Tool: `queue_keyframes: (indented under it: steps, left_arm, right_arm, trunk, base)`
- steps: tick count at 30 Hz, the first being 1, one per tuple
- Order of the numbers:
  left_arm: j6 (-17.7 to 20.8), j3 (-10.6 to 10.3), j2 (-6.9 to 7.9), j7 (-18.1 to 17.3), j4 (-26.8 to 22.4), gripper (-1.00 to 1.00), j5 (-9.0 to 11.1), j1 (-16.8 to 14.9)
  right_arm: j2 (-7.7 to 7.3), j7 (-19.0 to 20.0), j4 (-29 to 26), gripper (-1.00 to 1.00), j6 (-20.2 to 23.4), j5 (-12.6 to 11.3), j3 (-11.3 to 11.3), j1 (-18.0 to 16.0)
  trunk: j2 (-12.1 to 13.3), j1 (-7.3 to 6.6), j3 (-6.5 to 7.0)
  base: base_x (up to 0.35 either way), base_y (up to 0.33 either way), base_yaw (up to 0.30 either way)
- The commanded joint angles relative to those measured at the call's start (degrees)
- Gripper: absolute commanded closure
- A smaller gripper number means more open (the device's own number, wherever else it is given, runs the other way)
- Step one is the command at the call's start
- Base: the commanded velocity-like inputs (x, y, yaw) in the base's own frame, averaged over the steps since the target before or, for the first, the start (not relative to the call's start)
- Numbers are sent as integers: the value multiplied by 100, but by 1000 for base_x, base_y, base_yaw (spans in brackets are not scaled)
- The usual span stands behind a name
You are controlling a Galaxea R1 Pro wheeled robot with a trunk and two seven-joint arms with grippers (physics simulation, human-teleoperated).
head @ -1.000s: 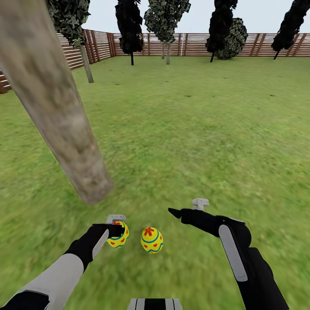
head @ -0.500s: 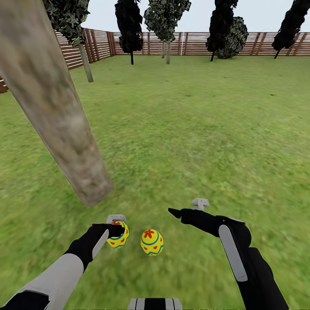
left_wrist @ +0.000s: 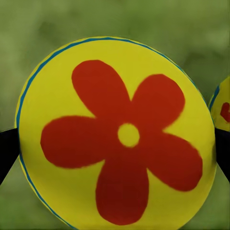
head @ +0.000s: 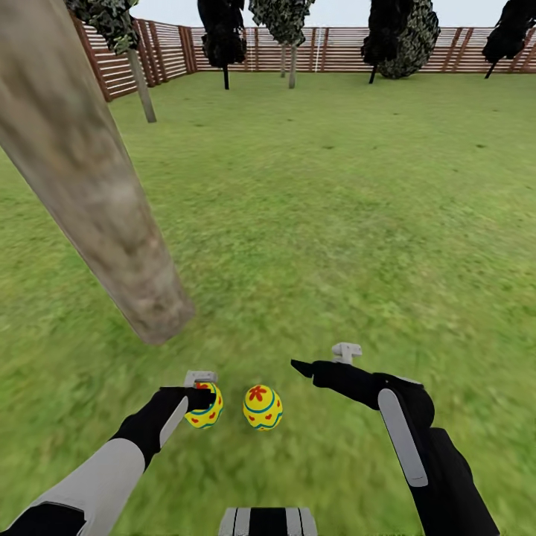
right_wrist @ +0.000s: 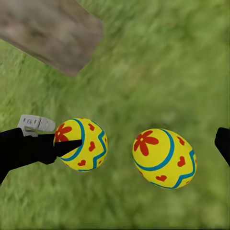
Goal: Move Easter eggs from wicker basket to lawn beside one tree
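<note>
A yellow Easter egg with a red flower sits between the black fingers of my left gripper, which is shut on it low over the lawn. A second egg lies on the grass just right of it, free. My right gripper hangs open above and right of that egg, one fingertip showing. The thick leaning grey-brown tree trunk meets the grass a short way beyond the left gripper. The third egg and the wicker basket are out of view.
Open grass stretches ahead to a brown slat fence. A thin-trunked tree stands far left, and dark narrow trees line the fence. The leaning trunk overhangs the left side.
The whole head view has shifted, with fence and trunk higher in the picture, so the camera has moved. Both grippers and the held egg hold their places.
</note>
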Motion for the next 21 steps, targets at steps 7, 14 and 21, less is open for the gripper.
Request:
queue_keyframes:
  steps: [7,14,21]
  left_arm:
    - [18,-26,5,23,-9,100,49,-2]
    - [-115,-29,6,16,-9,100,43,-3]
    - [-165,-78,-11,18,-9,100,41,-2]
  right_arm:
    - [6,43,-4,-100,23,38,-7,-2]
    - [3,43,-5,-100,23,38,77,-2]
    - [3,43,-8,-100,23,38,81,-3]
  trunk:
    - [-11,17,-160]
    - [-18,30,-271]
    - [-26,45,-404]
  base:
    - [0,0,0]
    - [0,0,0]
    - [0,0,0]
